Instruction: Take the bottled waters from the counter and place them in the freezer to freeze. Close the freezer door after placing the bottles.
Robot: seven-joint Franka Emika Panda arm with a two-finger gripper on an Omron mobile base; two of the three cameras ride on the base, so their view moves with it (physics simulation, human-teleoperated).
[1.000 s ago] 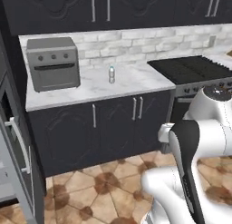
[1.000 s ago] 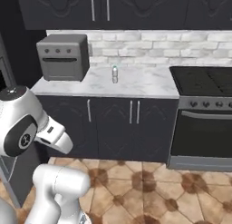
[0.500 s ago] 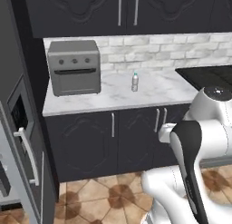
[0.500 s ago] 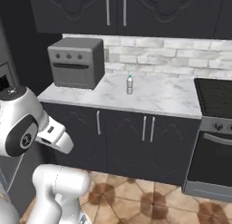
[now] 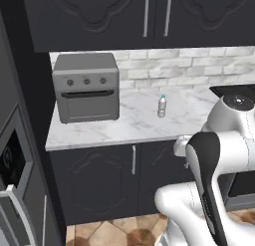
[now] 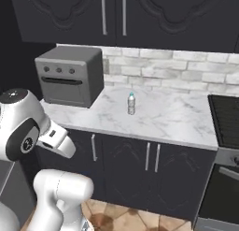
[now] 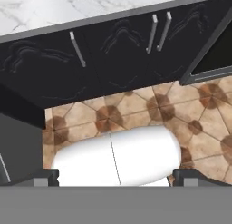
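The gripper [image 7: 116, 175] hangs low in front of the cabinets, its 2 dark tips at the far left and far right of the hand view's bottom, spread as wide as they go, with nothing between them and nothing touching them. Beyond the tips lies brown patterned floor tile [image 7: 136, 105], and past that the dark cabinet fronts [image 7: 113, 55] below the counter [image 7: 54, 10].

Taking the toaster oven [image 5: 87, 85] as the landmark: it sits at the left end of the counter [image 5: 119, 125], against the brick backsplash [image 5: 189, 65], its 3 knobs in a row above its door. 1 bottled water [image 5: 162, 106] stands to the right of the oven, apart from it, on open marble, a little nearer the wall than the oven's front face. The bottle is upright, long axis vertical, teal cap on top. In the right base view the same bottle [image 6: 131, 104] stands to the right of the oven [image 6: 70, 75] and left of the black stove [image 6: 226, 122].

Left of the oven, past the counter's end, a grey fridge door with a black dispenser panel [image 5: 12, 160] shows. Dark upper cabinets [image 5: 149, 16] hang above the oven. The counter between the oven and the bottle is bare, and the arm's white elbow [image 5: 229, 135] stands in front of the counter's right part.
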